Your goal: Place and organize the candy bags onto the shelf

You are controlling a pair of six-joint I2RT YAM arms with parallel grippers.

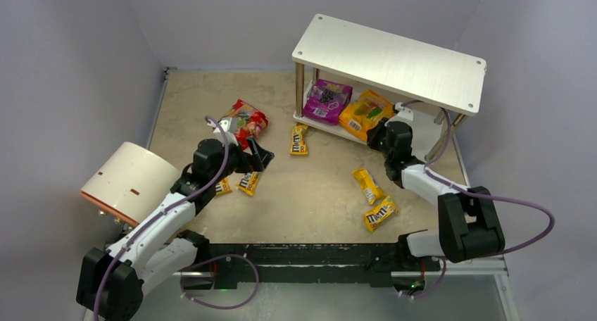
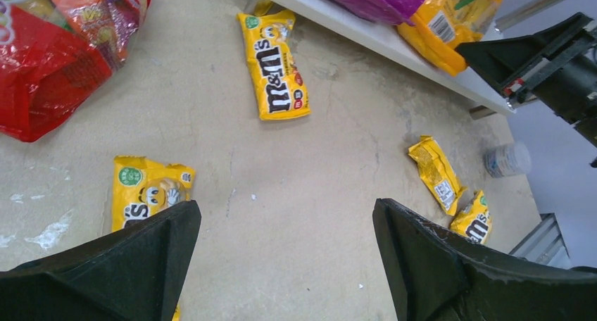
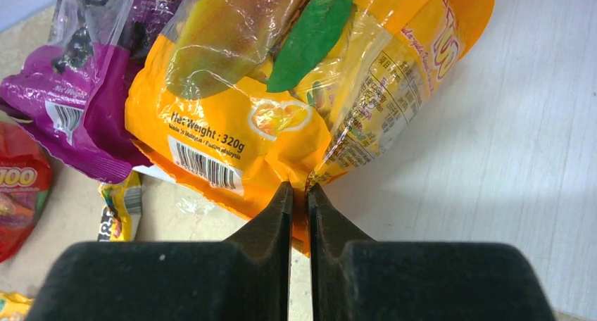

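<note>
The shelf (image 1: 394, 57) stands at the far right. On its lower board (image 3: 507, 145) lie the purple bag (image 1: 327, 100) and the orange bag (image 1: 364, 112). My right gripper (image 3: 299, 191) is shut on the near edge of the orange bag (image 3: 281, 103), beside the purple bag (image 3: 77, 103). The red bag (image 1: 244, 121) lies on the table left of the shelf, also in the left wrist view (image 2: 49, 60). My left gripper (image 2: 285, 219) is open and empty above bare table. A yellow M&M's packet (image 2: 144, 191) lies under its left finger; another (image 2: 273, 64) lies ahead.
A white-and-tan cylinder (image 1: 130, 184) lies at the left edge. Two yellow packets (image 1: 367, 184) (image 1: 379, 212) lie near the right arm, one (image 1: 299, 139) by the shelf post, and two (image 1: 248, 182) near the left gripper. A small clear round object (image 2: 508, 159) sits at the right.
</note>
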